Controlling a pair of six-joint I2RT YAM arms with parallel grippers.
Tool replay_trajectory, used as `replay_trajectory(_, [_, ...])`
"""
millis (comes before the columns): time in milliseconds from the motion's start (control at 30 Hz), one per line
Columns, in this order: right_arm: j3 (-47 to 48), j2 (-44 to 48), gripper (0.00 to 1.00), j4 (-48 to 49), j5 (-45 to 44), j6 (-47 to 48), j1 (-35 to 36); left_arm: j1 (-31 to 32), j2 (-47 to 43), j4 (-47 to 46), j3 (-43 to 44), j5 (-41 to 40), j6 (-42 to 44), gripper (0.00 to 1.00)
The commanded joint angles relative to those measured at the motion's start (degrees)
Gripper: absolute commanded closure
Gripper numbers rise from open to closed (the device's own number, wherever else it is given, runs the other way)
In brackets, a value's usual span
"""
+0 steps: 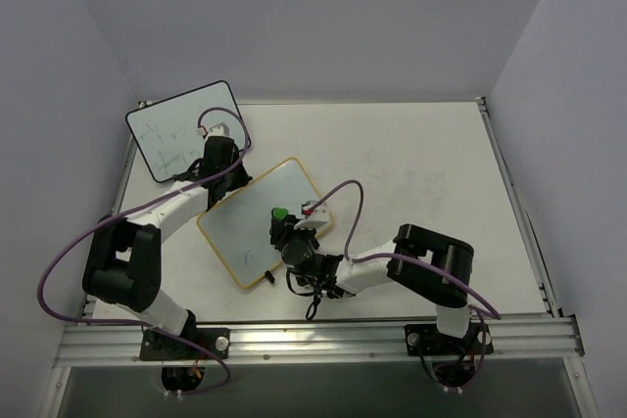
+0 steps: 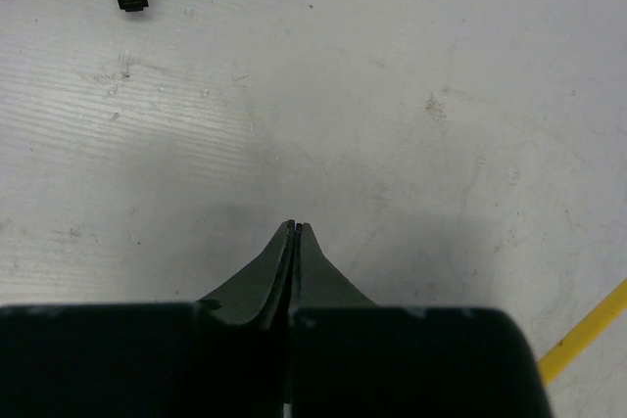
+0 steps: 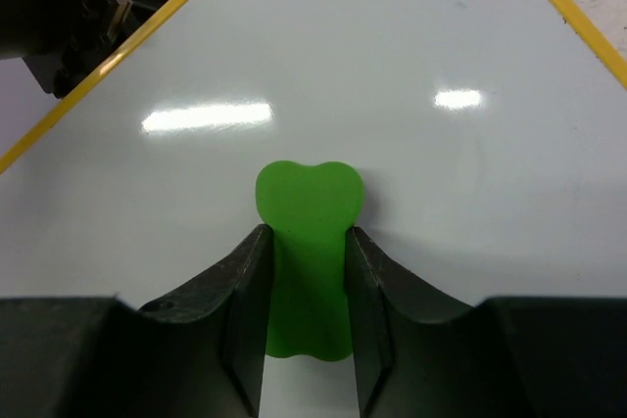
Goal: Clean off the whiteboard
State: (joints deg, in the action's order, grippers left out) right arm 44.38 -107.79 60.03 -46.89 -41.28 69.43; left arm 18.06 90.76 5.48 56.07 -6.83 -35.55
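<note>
**Ana:** What is closest to us?

**Ben:** The metal rail (image 1: 313, 340) at the near edge of the table (image 1: 421, 163). Both arms are bolted to it.

**Ana:** And on the far left?

**Ben:** The left arm (image 1: 127, 266) goes up toward the back left corner. A black-framed board (image 1: 171, 134) is there, with faint scribbles on it.

**Ana:** What about the left gripper?

**Ben:** The left gripper (image 2: 295, 227) is pressed together with nothing in it. It points down at the bare, scuffed table, between the black-framed board and the whiteboard. I cannot tell if it touches the table.

**Ana:** Where is the whiteboard?

**Ben:** The whiteboard (image 1: 245, 227) is tilted up from the table at a slant, near the middle and a bit to the left. It has a thin yellow frame. Its far edge is just beside the left arm's wrist.

**Ana:** Is something on it?

**Ben:** A green eraser (image 3: 309, 193). The right gripper (image 3: 307, 233) is pinching it from both sides. Its rounded end sticks out over the white face. The board near it looks clean and shiny.

**Ana:** And on the right?

**Ben:** The right arm (image 1: 431, 261) bends back from the board to its base at the rail.
</note>
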Motion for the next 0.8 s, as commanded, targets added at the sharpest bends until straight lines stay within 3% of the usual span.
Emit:
replay_trajectory(0, [-1.3, -6.4, 1.00, -14.5, -1.0, 2.3, -1.9, 2.0, 2.0, 4.6, -0.6, 1.9, 1.2, 0.98])
replay_trajectory(400, [7.6, -13.9, 1.00, -8.9, 7.0, 18.5, 6.7, 2.0, 1.7, 4.7, -0.2, 1.9, 1.3, 0.98])
replay_trajectory(767, [9.1, -15.3, 1.00, -6.9, 17.5, 24.8, 9.4, 2.1, 2.0, 4.8, 0.5, 2.2, 1.2, 0.98])
